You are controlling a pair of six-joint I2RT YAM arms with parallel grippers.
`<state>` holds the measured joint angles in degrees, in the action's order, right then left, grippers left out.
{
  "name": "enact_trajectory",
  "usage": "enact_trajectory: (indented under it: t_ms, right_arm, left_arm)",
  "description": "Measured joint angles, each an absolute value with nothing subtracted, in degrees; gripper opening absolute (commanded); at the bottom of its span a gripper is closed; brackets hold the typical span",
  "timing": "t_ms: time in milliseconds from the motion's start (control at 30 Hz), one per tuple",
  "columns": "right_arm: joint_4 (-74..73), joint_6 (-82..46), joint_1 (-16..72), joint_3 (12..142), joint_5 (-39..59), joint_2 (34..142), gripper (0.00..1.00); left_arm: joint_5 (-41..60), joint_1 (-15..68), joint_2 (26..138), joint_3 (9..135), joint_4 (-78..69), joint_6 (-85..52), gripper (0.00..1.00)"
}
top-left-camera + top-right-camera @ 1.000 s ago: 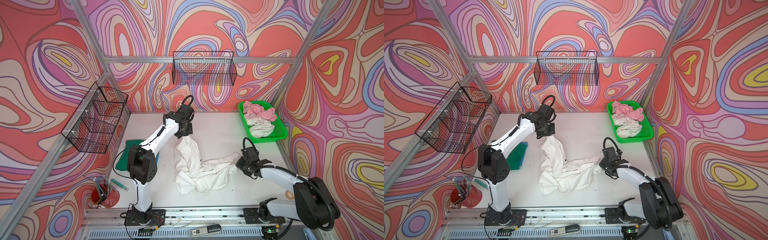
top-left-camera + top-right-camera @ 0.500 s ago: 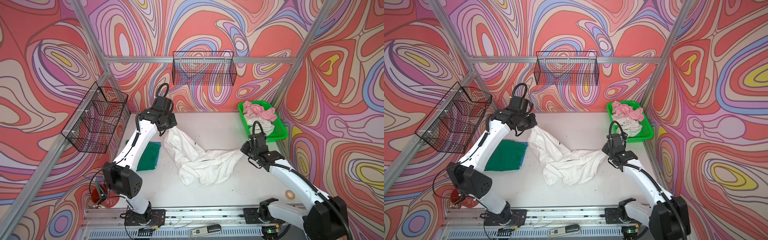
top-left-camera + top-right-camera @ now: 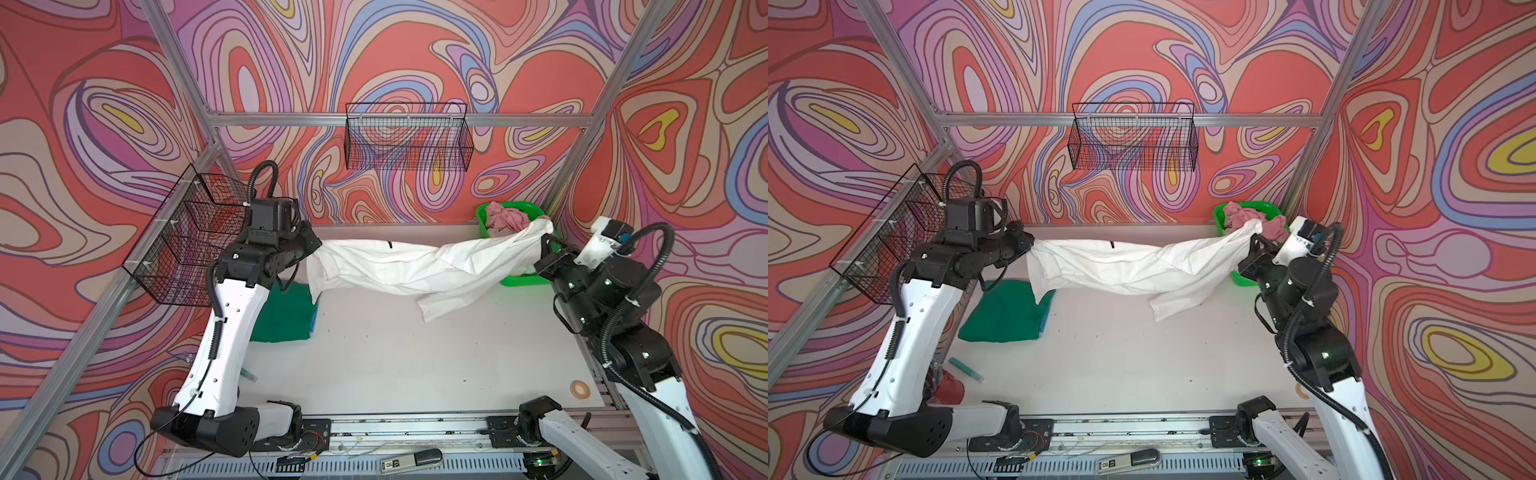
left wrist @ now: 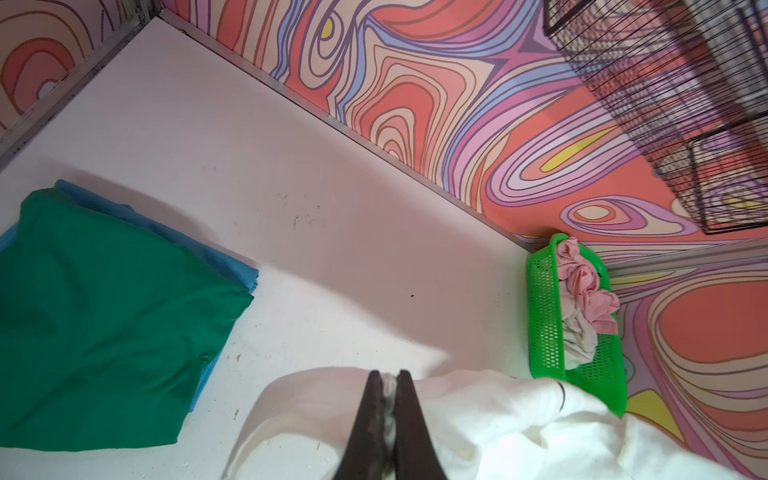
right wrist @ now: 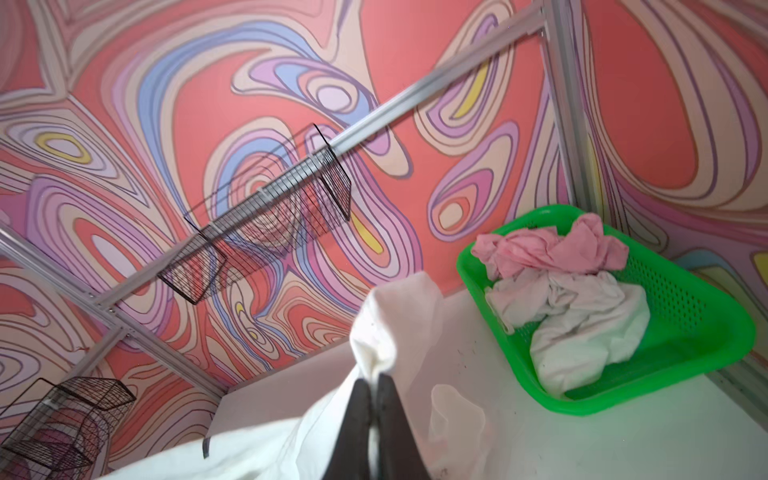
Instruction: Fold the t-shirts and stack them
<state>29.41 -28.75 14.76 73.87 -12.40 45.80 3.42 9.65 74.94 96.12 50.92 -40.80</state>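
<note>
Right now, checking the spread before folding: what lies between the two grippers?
The white t-shirt, stretched from the left gripper to the right gripper, both shut on it; both top views show it.

White tee (image 3: 415, 266) hides part of green basket (image 3: 521, 281); L arm (image 3: 232, 320) covers edge of dk green tee (image 3: 286, 318).

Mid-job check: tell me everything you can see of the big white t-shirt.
The white t-shirt is soft, creased cloth, stretched sideways above the table. The left gripper is shut on one end, the right gripper on the other, by the green basket. Its middle sags and a loose flap hangs lowest; whether that touches the table is unclear. A small dark mark sits near its upper edge.
</note>
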Motion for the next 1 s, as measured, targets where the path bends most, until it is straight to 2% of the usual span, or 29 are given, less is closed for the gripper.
enact_trajectory:
  t_ms: [333,500,600,633,767,900,933,1000]
  right_arm:
    - [35.9,-25.5,14.7,78.5,-7.6,45.5,0.00]
    - [37.6,-27.0,14.7,69.2,-4.4,45.9,0.00]
    - [38.4,-28.8,14.7,59.7,-2.5,46.2,0.00]
    - [38.6,-29.3,14.7,57.2,-1.8,46.4,0.00]
    - [39.0,-30.9,14.7,52.2,0.2,46.6,0.00]
    - [37.4,-31.5,14.7,51.3,1.3,46.6,0.00]
    - [36.9,-31.6,14.7,51.1,1.5,46.6,0.00]
    - [36.0,-31.7,14.7,50.7,1.8,46.6,0.00]
  left_arm:
    - [8.4,9.4,64.5,81.8,49.0,-45.6,0.00]
    - [11.6,9.4,62.7,65.6,46.2,-47.6,0.00]
    - [14.1,9.4,64.5,54.5,43.5,-49.3,0.10]
    - [15.0,9.4,65.6,51.2,42.8,-49.9,0.19]
    - [17.1,9.4,69.0,45.4,41.0,-51.1,0.65]
    - [17.4,9.4,67.9,45.3,40.0,-51.2,0.94]
    - [17.3,9.6,66.9,45.3,40.0,-51.3,0.98]
    - [17.3,10.0,64.1,44.7,40.0,-51.6,1.00]
